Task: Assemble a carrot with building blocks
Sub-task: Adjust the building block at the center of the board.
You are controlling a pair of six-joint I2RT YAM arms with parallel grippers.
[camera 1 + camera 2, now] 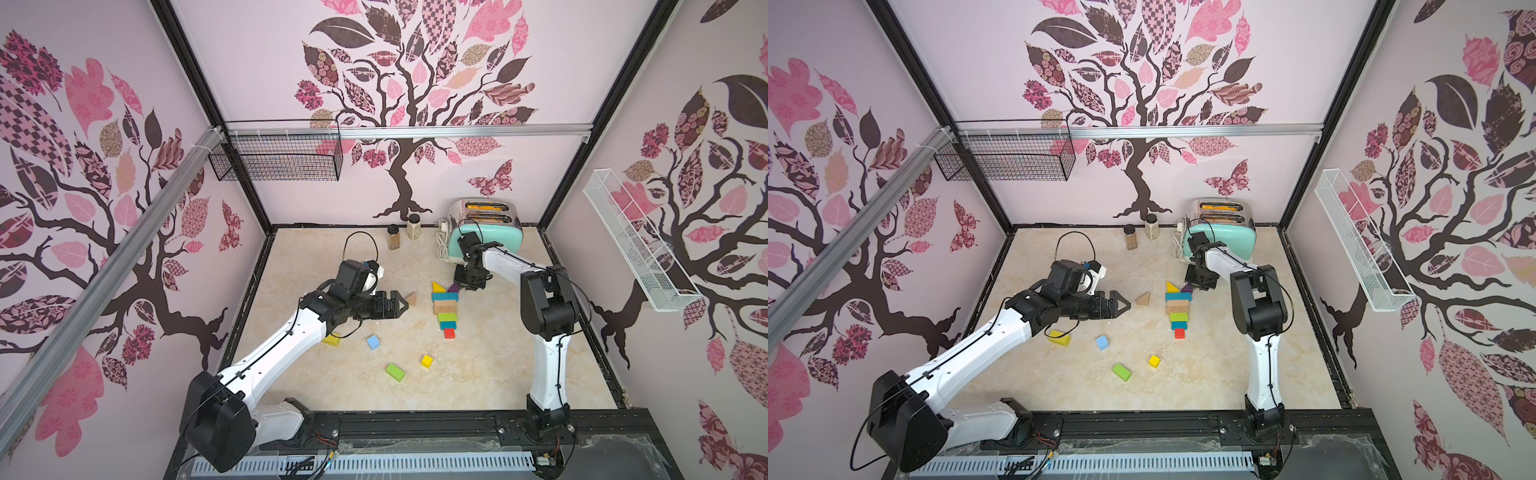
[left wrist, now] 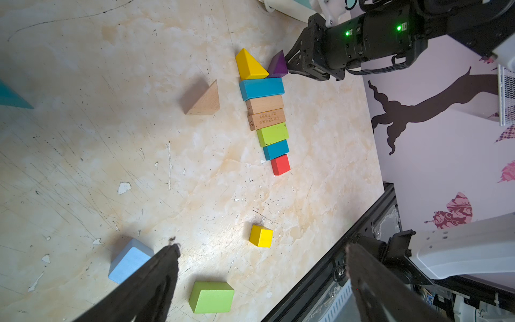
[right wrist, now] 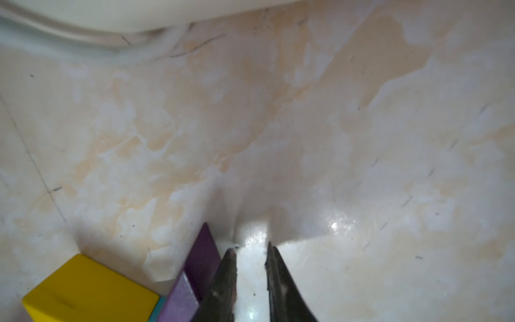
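Showing the table (image 2: 83, 111) from above and from both wrists. A line of blocks lay flat on it, each touching the next and stepping narrower toward the robot: long teal brick (image 2: 262, 88), plain wood brick (image 2: 264, 104), printed wood brick (image 2: 267, 120), green brick (image 2: 273, 134), short teal brick (image 2: 276, 149), red cube (image 2: 280, 164). At the wide far end, a yellow wedge (image 2: 250, 65) and a purple wedge (image 2: 278, 65) stood side by side against the long teal brick.

The right gripper (image 3: 250, 249) sat low beside the purple wedge, jaws parted only narrowly with nothing between them; the wedge lay against the outer side of one finger. The left gripper (image 1: 1124, 306) hung above the table, apart from the line, jaws spread wide and empty.

A bare wood wedge (image 2: 204, 100) lay alone between the left gripper and the line. Loose nearer the robot were a light blue block (image 2: 129, 260), a yellow cube (image 2: 261, 236), a loose green brick (image 2: 211, 297) and a yellow brick (image 1: 331, 340), the last partly under the left arm.
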